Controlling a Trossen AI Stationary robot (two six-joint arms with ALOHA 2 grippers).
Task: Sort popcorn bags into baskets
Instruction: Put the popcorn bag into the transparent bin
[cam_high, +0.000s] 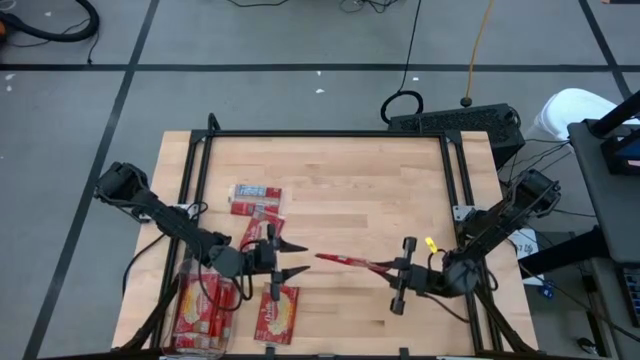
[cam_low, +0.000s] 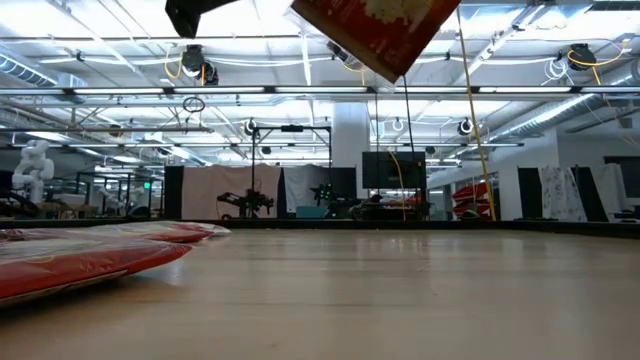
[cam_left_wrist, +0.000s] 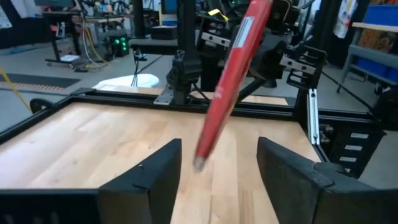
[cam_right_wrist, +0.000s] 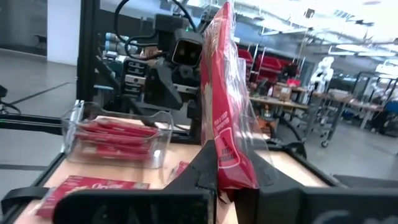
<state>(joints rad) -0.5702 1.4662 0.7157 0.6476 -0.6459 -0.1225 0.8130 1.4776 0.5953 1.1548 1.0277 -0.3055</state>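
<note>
My right gripper is shut on a red popcorn bag and holds it in the air over the table's near middle. The bag shows edge-on from above and reaches toward my left gripper. That gripper is open, a little short of the bag's free end, and touches nothing. The see-through bin stands at the near left corner with several red bags inside. Three more bags lie flat on the wood. The low view shows the held bag high above the table. My right gripper pinches the popcorn bag between its two fingers at the end nearest the wrist. The fingers come in level from the table's right side and lie along the bag. The bag is lifted clear, stands on edge, and sticks out toward the left arm.
A black metal frame runs round the table's edges. The bin and loose bags fill the near left part. Bare wood lies in the middle and far right. Cables and a black box sit beyond the far edge.
</note>
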